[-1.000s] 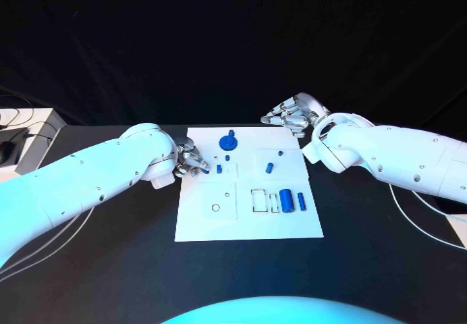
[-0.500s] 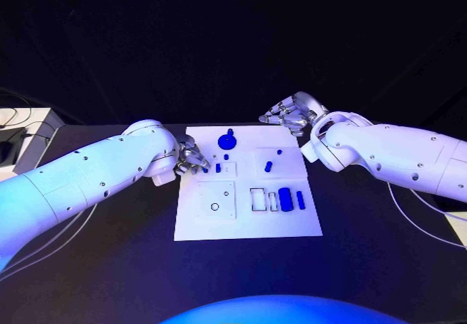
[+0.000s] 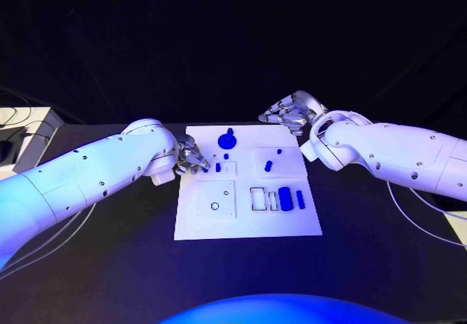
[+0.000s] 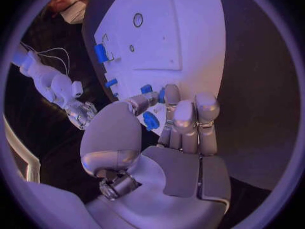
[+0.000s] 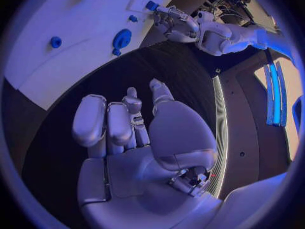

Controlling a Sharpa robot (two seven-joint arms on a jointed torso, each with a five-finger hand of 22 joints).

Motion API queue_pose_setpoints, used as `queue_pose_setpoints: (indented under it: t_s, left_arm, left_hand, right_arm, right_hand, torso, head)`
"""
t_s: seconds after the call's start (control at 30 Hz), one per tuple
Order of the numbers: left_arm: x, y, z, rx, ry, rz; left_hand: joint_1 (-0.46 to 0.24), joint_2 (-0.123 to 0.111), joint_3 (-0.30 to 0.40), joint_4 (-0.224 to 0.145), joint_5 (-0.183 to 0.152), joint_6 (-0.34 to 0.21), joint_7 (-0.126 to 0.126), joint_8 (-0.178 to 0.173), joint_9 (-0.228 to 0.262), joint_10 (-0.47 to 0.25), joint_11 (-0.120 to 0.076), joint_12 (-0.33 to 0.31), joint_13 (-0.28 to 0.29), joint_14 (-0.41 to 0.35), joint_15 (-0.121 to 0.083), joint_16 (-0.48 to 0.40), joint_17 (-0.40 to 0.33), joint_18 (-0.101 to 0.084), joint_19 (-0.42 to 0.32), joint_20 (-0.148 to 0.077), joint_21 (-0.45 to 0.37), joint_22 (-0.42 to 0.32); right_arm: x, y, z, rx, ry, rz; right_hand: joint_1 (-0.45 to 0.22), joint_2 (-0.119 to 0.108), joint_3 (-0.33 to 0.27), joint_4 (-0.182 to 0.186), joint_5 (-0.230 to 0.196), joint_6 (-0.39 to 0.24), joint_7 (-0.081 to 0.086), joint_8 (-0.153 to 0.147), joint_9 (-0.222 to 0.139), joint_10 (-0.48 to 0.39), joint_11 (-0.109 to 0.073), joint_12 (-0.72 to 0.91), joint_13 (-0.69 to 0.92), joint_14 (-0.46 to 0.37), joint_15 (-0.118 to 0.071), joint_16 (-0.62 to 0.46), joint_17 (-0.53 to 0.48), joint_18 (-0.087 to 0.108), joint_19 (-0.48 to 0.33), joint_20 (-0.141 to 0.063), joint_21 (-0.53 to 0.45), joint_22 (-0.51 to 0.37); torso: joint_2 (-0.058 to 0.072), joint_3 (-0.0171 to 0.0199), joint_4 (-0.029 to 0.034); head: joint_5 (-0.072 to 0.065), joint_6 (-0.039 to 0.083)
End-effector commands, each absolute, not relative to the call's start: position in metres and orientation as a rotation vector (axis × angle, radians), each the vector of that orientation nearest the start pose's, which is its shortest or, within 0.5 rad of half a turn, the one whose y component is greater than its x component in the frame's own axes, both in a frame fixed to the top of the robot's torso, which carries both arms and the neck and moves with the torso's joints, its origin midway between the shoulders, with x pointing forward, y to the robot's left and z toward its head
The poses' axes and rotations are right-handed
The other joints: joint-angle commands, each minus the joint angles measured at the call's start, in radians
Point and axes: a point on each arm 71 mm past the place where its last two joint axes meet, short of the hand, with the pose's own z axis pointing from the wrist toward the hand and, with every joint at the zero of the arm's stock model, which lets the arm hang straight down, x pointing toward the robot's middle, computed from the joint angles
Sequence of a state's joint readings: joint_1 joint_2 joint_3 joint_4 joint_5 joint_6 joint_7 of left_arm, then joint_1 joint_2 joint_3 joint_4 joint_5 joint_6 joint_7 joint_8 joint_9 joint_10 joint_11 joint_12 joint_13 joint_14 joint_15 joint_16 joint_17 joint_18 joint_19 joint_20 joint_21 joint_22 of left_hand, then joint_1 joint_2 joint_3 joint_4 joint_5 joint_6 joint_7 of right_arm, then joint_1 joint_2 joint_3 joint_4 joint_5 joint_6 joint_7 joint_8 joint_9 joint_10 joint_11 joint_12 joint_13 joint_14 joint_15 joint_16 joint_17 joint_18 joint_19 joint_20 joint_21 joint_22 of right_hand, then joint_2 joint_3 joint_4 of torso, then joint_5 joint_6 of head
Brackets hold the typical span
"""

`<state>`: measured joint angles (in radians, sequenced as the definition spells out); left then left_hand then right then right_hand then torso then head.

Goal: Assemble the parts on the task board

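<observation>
Head view: the task board [image 3: 248, 223] is seen in the middle of the frame, on the black table [image 3: 117, 270]. The left hand [image 3: 191, 159] is placed at the board's left edge, left of centre in the frame. In the left wrist view, a small blue part [image 4: 150, 120] is pinched between its thumb and its bent fingers [image 4: 184, 118]. The right hand [image 3: 290, 112] is held above the board's upper right corner. Its fingers are curled in and nothing is held. A round blue part [image 3: 228, 141] is seen near the board's top edge, and a long blue part [image 3: 286, 198] at the lower right. No writing can be read.
</observation>
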<state>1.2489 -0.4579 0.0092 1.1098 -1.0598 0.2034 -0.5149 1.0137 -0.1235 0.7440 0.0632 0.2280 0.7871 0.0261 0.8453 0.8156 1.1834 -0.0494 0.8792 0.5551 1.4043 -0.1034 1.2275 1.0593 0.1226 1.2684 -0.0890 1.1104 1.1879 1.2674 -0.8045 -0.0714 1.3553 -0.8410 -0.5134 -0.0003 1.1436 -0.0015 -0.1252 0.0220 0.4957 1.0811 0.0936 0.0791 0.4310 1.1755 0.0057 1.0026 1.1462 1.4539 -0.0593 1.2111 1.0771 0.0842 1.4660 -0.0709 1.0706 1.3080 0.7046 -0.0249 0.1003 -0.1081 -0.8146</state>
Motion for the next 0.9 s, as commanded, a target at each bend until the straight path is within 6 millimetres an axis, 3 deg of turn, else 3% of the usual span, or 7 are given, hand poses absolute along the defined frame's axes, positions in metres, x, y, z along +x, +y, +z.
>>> queue_pose_setpoints:
  t_s: [0.03,0.9]
  left_arm:
    - [0.5438,0.1276,-0.2193,-0.128,2.343,-0.418]
    - [0.5456,0.1314,-0.2176,-0.112,2.28,-0.407]
  left_hand:
    - [0.021,0.008,0.105,-0.112,0.002,0.007,-0.008,-0.003,0.001,-0.001,-0.007,-0.004,0.001,0.006,0.003,-0.003,0.001,-0.008,0.0,-0.003,0.0,0.0]
    - [0.035,-0.004,0.114,-0.097,0.002,0.011,-0.009,-0.007,0.005,0.005,-0.008,-0.008,0.001,0.01,0.001,-0.003,0.008,-0.01,0.002,-0.006,0.002,0.001]
  right_arm:
    - [0.5287,-0.2462,-0.1662,0.48,1.537,0.802]
    - [0.5286,-0.2464,-0.1663,0.48,1.537,0.802]
  right_hand:
    - [-0.003,0.008,-0.002,-0.005,0.006,0.005,0.001,-0.003,-0.001,0.002,-0.001,0.0,0.001,-0.001,-0.004,-0.005,0.001,0.004,0.042,-0.006,-0.002,0.141]
    - [-0.003,0.008,-0.002,-0.005,0.006,0.005,0.001,-0.003,-0.001,0.002,-0.001,0.0,0.001,-0.001,-0.004,-0.005,0.001,0.004,0.042,-0.006,-0.002,0.141]
  torso:
    - [0.001,-0.0008,-0.0006]
    - [0.001,-0.0001,-0.0001]
  head:
    - [0.0,-0.001]
    - [0.002,0.0]
